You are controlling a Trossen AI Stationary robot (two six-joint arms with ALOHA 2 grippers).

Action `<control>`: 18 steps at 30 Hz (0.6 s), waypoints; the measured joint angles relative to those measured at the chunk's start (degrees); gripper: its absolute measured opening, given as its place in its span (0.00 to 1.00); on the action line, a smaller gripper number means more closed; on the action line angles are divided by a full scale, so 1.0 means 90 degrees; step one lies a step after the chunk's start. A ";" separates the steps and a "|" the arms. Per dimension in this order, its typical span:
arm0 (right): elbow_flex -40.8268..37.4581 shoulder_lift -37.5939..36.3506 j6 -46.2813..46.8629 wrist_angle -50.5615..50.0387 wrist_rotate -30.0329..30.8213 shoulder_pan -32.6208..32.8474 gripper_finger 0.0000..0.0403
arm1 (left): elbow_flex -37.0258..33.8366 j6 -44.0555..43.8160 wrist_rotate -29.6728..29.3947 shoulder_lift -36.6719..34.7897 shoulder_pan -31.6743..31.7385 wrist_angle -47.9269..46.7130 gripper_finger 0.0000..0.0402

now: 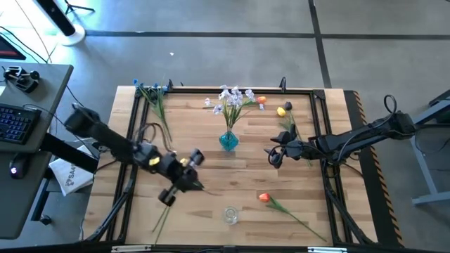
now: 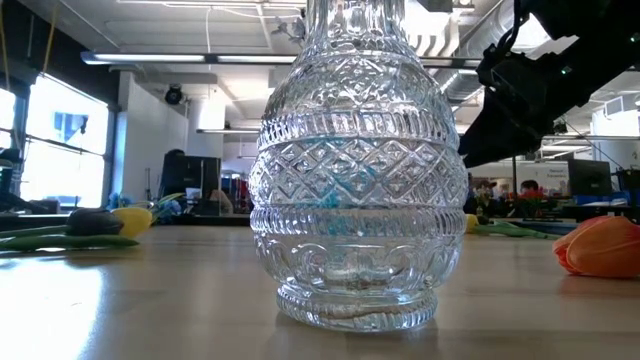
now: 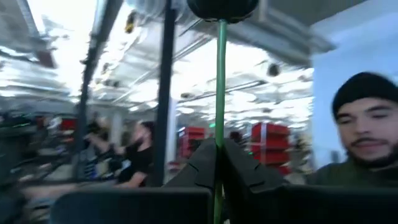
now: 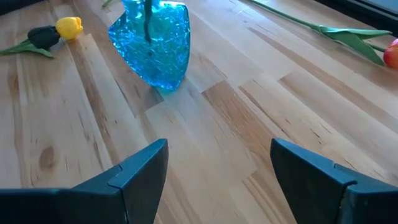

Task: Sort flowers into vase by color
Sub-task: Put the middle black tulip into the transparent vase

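High view first: we see the left end effector [image 1: 188, 169] shut on a thin green stem [image 1: 163, 211], just beside the clear vase [image 1: 230, 214] and toward the surface's [image 1: 211, 140] left front. Other stems run from under the grip toward the front edge. In the left wrist view we see the same stem [image 3: 220, 87] pinched between the two dark fingers [image 3: 249, 177], rising straight to a dark bud [image 3: 222, 7] at its far end. That camera looks out into the room, where two people show, so we take the left wrist to be tipped up; the arm comes in slanting from the surface's left edge.

We find the right end effector [image 1: 274, 154] just right of the blue vase [image 1: 228, 140], its jaws wide apart and holding nothing. In the right wrist view the blue vase [image 4: 154, 40] stands beyond the spread fingers [image 4: 134, 171], well clear of them. The right arm reaches in level from the right edge.

White and pale-blue sprays [image 1: 233, 98] stand in the blue vase. An orange tulip [image 1: 264, 198] lies right of the clear vase, its stem running to the front right. A yellow tulip [image 1: 281, 111] and a dark bud [image 1: 287, 106] lie right of the blue vase, behind the right end effector. Blue sprays [image 1: 153, 88] lie at the back left corner.
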 joint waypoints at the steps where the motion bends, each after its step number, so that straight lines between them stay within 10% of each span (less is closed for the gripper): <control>1: 0.0000 0.0000 0.0000 0.0016 0.0002 0.0000 0.69 | 0.0177 -0.0178 0.0199 0.0219 0.0040 0.0115 0.00; 9: 0.0000 -0.0001 -0.0046 0.0043 0.0002 0.0000 0.69 | 0.1361 -0.1353 0.1735 0.1267 0.0307 0.0211 0.00; 18: 0.0000 -0.0002 -0.0049 0.0043 0.0002 0.0000 0.69 | 0.1388 -0.1672 0.1700 0.1733 0.0497 0.0194 0.00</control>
